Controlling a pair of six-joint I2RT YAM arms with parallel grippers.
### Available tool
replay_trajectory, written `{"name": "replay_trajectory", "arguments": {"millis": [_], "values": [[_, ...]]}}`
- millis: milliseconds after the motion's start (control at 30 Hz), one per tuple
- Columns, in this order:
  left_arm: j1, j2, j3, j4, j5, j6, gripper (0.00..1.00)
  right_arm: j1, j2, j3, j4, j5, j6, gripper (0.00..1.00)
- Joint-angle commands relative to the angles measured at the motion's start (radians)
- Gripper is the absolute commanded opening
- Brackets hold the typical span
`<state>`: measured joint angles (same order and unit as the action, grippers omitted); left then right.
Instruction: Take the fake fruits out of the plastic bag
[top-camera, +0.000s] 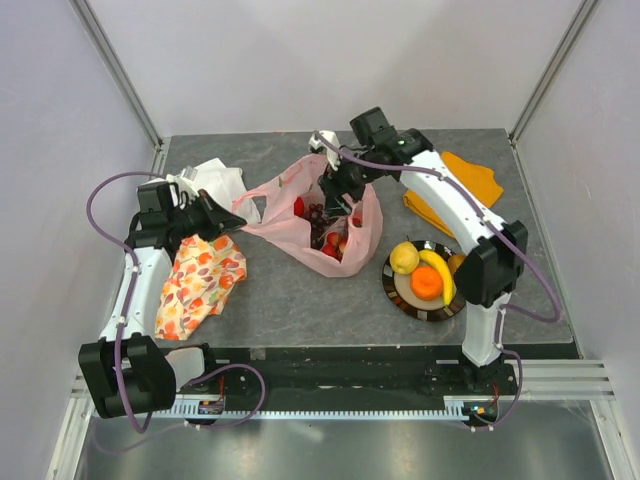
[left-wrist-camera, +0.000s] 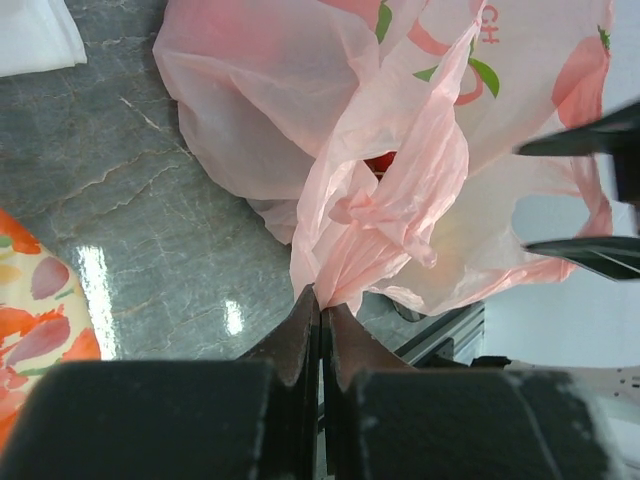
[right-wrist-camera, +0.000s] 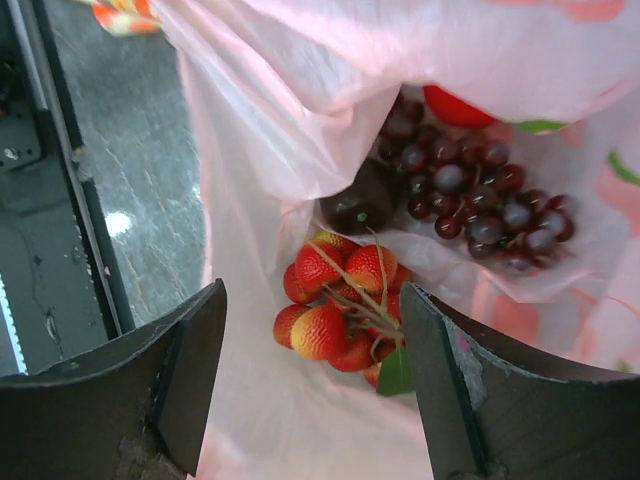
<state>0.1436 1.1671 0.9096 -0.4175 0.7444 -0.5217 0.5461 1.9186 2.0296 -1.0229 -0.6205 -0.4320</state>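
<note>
While the left gripper (left-wrist-camera: 320, 318) clamps the bag (left-wrist-camera: 400, 150), the right gripper (right-wrist-camera: 312, 292) hangs spread wide, empty, over the berry cluster (right-wrist-camera: 340, 300).

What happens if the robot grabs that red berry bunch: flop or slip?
The red berry cluster looks glossy, so it may slip. Thin stems join its berries, so it probably dangles. The plastic bag beneath is thin; the right gripper might pinch it.

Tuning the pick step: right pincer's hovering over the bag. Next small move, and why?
Probably lower the right pincer onto the red berry cluster and close: it is open, the cluster shows uncovered between its fingers, and the left pincer pinches the plastic bag.
</note>
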Motion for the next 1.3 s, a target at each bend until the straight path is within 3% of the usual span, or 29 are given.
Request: {"name": "replay_trajectory", "arguments": {"millis": [0, 100, 233, 433, 700, 767, 800, 833, 933, 1000, 1033, 1267], "values": [[0.001, -0.012, 0.012, -0.007, 0.018, 0.109, 0.02, 0.003, 0.022, -0.054, 0.109, -0.064, -0.034, 0.78], [0.002, -0.009, 0.034, -0.032, 0.009, 0.138, 0.02, 0.008, 0.052, -0.051, 0.087, 0.074, -0.024, 0.78], [0.004, 0.005, 0.054, -0.027, -0.001, 0.14, 0.02, 0.002, 0.054, -0.124, 0.089, 0.24, -0.021, 0.87], [0.002, 0.003, 0.063, -0.018, 0.024, 0.103, 0.02, 0.002, 0.13, -0.088, 0.047, 0.33, 0.012, 0.89], [0.004, -0.014, 0.069, -0.004, 0.009, 0.111, 0.02, 0.002, 0.169, -0.12, 0.009, 0.326, -0.05, 0.8], [0.002, -0.004, 0.069, 0.002, 0.007, 0.109, 0.02, 0.002, 0.181, -0.132, 0.023, 0.321, -0.056, 0.7], [0.002, -0.001, 0.071, 0.003, 0.007, 0.109, 0.02, 0.002, 0.184, -0.135, 0.03, 0.312, -0.057, 0.61], [0.002, 0.002, 0.077, 0.005, 0.007, 0.111, 0.02, 0.002, 0.184, -0.128, 0.035, 0.297, -0.06, 0.44], [0.002, 0.016, 0.087, 0.005, 0.007, 0.111, 0.02, 0.002, 0.16, -0.073, 0.056, 0.23, -0.053, 0.19], [0.001, 0.022, 0.095, 0.006, 0.01, 0.104, 0.02, 0.002, 0.122, -0.033, 0.058, 0.177, -0.047, 0.12], [0.002, 0.025, 0.101, 0.005, 0.01, 0.101, 0.02, 0.0, 0.108, 0.013, 0.057, 0.165, -0.037, 0.03], [0.001, 0.062, 0.138, 0.062, 0.027, 0.043, 0.02, -0.005, -0.004, 0.214, 0.075, 0.055, 0.067, 0.0]]}}
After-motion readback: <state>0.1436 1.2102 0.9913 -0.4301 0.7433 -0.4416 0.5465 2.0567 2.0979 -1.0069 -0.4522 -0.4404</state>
